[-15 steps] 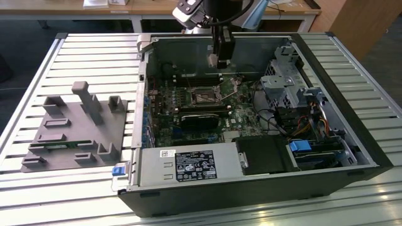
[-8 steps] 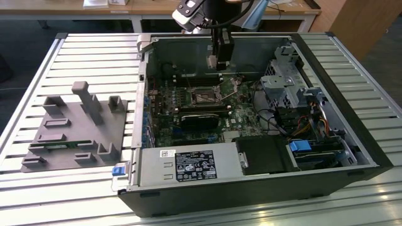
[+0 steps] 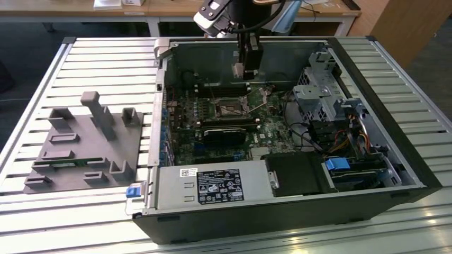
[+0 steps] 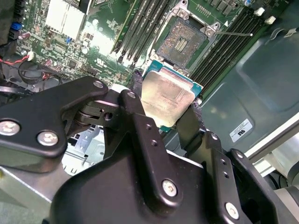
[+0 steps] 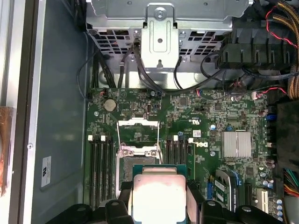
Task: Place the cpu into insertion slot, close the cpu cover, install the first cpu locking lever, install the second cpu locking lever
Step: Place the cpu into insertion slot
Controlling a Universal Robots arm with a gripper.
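We see the gripper point(image 3: 246, 71) hanging inside the open computer case point(image 3: 211, 222). Its two fingers point(image 4: 135, 100) are clamped on opposite edges of the cpu point(image 4: 168, 95). The chip is held metal top towards both wrist views, above the green circuit board point(image 5: 205, 116) and near the insertion slot point(image 4: 183, 41) without touching it. The slot lies bare, with the cpu cover point(image 5: 138, 123) swung open beside it.

This looks like a robotics lab or test workshop. An opened desktop computer case point(image 3: 282, 217) lies on a slatted aluminium surface point(image 3: 99, 63). A robot arm point(image 3: 244, 16) hangs above the case, a grey moulded parts fixture point(image 3: 84, 148) sits beside it, and wooden desks point(image 3: 177, 8) stand behind it.
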